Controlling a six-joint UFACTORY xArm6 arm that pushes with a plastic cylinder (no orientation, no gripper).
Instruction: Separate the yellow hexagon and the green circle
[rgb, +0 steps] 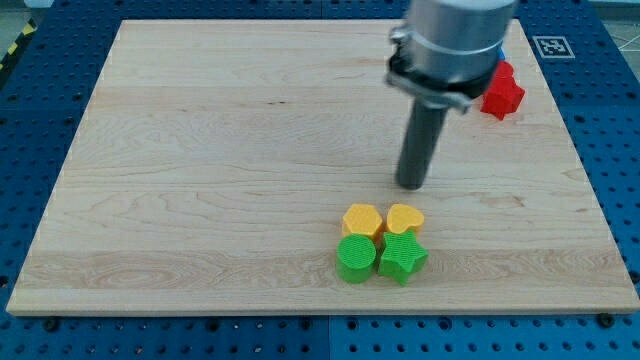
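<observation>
The yellow hexagon (361, 219) lies low on the wooden board, right of centre. The green circle (356, 259) sits directly below it, touching it. A yellow heart (405, 218) touches the hexagon on its right. A green star (402, 257) sits below the heart, touching the green circle. The four blocks form a tight square cluster. My tip (411, 185) rests on the board just above the cluster, a little above the yellow heart and up-right of the hexagon, with a small gap to the blocks.
A red block (502, 93) lies near the board's top right, partly hidden behind the arm, with a bit of a blue block (503, 56) just above it. The wooden board (200, 180) sits on a blue perforated table.
</observation>
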